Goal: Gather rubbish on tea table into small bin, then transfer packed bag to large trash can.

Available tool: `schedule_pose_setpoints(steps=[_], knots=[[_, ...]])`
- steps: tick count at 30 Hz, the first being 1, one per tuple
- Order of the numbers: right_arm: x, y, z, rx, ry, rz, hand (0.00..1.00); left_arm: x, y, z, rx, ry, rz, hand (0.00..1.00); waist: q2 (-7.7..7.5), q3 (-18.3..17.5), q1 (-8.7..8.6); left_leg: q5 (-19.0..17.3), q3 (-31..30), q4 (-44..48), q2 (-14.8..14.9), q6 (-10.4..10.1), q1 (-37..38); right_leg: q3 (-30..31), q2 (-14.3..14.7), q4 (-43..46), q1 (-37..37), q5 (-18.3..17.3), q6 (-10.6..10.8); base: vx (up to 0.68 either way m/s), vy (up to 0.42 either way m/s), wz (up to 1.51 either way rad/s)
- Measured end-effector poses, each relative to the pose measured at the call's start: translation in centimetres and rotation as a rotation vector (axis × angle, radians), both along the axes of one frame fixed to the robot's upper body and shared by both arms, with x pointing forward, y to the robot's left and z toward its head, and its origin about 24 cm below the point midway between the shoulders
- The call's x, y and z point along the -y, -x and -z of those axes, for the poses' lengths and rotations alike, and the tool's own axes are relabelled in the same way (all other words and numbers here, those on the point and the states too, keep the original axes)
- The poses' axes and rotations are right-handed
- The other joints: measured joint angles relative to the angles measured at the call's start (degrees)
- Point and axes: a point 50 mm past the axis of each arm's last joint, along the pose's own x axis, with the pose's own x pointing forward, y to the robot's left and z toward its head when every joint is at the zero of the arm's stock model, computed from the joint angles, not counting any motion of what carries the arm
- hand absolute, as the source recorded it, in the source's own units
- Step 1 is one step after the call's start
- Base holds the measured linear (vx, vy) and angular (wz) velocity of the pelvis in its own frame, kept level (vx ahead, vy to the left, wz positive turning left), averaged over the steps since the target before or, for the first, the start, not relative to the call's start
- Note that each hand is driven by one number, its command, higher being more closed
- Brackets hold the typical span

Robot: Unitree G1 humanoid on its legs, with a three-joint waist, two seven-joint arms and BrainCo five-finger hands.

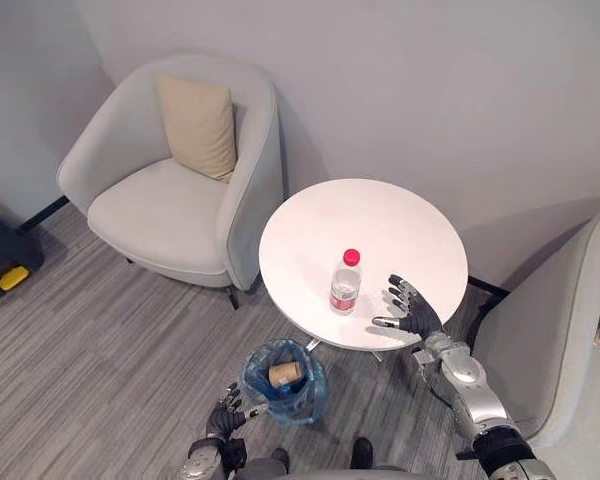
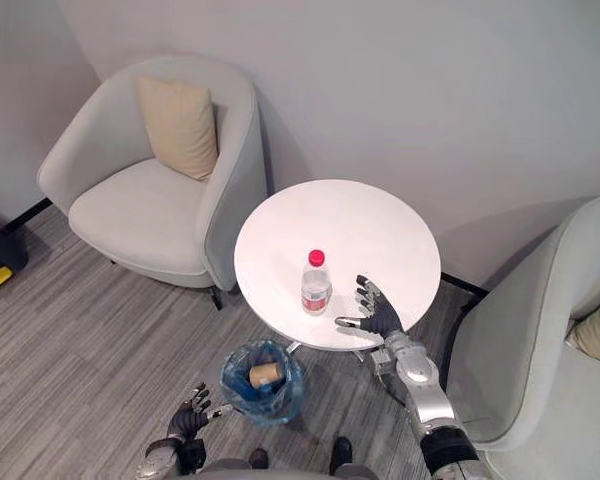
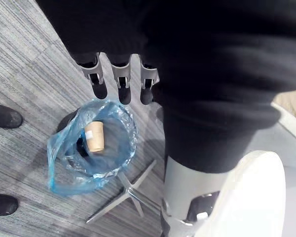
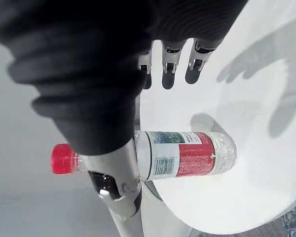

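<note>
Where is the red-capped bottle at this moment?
In the left eye view, the bottle stands upright near the front edge of the round table, just left of the open right hand.

Bottle (image 1: pixel 345 283) stands upright on table (image 1: pixel 380 215), centre frame; right hand (image 1: pixel 412 312) spread just right of it; bin (image 1: pixel 256 386) lower centre.

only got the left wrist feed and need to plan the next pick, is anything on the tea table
observer: one clear bottle with a red cap, upright on the round white table.
operator: where's the right hand
observer: right hand is open over the table's near edge, right of the bottle, a gap between them.
operator: and the bin from there
observer: small bin stands on the floor, left of and nearer than the bottle, left hand open beside it.
</note>
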Motion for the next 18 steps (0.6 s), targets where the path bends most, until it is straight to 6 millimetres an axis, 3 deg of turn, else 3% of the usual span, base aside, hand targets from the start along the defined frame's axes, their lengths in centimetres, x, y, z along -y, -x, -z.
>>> schedule_pose_setpoints(steps=[8,18], knots=[[-0.9,-1.8,-1.6,0.064,0.014,-0.015,0.0,0.1,0.4,-0.1,0.005,0.002,-0.004,0.0,0.21,0.27,0.15,0.2,-1.01,0.36,-0.55,0.17,-1.87,-0.8,-0.56,0.05,-0.92,0.01,0.03,-0.04,0.005,0.08],[-0.8,-4.8,-4.3,0.147,0.046,0.008,0.0,-0.1,-0.6,-0.8,0.069,0.03,-0.059,0.0,2.05,5.17,0.59,0.9,-2.54,2.5,-1.38,0.46,-5.78,-3.04,-1.4,0.97,-3.48,0.44,0.3,-0.04,0.005,0.12]])
